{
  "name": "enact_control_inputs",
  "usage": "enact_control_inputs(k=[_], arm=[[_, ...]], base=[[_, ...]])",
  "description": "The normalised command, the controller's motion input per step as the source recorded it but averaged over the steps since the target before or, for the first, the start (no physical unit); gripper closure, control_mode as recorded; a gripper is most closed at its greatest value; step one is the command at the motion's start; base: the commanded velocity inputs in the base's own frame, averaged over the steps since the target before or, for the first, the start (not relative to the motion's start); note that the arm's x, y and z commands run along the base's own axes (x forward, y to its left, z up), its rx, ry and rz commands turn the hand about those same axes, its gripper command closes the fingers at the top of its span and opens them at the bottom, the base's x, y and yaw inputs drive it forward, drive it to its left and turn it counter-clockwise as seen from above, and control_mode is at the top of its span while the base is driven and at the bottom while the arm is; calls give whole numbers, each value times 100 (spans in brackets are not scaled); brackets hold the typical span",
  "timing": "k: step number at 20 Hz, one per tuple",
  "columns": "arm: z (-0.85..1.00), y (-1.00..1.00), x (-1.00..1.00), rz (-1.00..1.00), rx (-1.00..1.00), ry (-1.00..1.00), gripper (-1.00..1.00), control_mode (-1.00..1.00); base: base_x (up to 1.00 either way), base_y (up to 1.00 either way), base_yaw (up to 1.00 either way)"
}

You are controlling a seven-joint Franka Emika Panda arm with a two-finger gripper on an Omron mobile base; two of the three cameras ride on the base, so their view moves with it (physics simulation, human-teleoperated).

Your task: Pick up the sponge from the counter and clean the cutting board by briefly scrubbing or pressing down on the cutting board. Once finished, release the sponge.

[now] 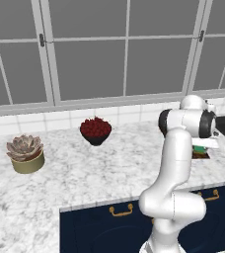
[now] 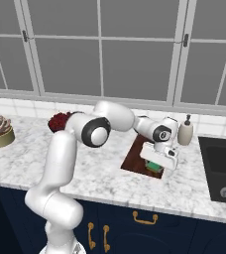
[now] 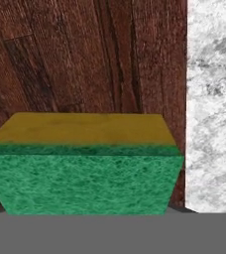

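Note:
The dark reddish-brown cutting board (image 2: 136,153) lies on the marbled counter (image 2: 110,173), in front of the window. My gripper (image 2: 157,169) points down over the board's near right corner, shut on the green-and-yellow sponge (image 2: 152,166). In the hand view the sponge (image 3: 85,163) sits close up, green face toward the camera and yellow body behind it, with the board's wood grain (image 3: 85,54) beyond it and its right edge meeting the counter (image 3: 214,99). From the left base view the arm hides most of the hand; a sliver of sponge (image 1: 199,148) and board (image 1: 202,155) peeks out.
A black bowl of red fruit (image 1: 95,130) stands at the back of the counter and a potted succulent (image 1: 25,153) to its left. A soap dispenser (image 2: 186,131) stands behind the board, and a dark sink (image 2: 221,168) lies to the right. Navy cabinets with brass handles (image 2: 144,218) lie below.

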Motion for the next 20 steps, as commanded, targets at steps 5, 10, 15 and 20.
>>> enact_control_inputs(k=[5, 10, 15, 20], arm=[[-61, 23, 83, 0, -9, 0, 100, -100], [-42, 40, 88, 0, -20, -2, 100, -100], [-80, 24, 80, 0, -21, -4, 100, -100], [-73, 6, 71, 0, -11, -13, 100, -100]], base=[[0, 0, 0], [0, 0, 0], [0, 0, 0], [0, 0, 0]])
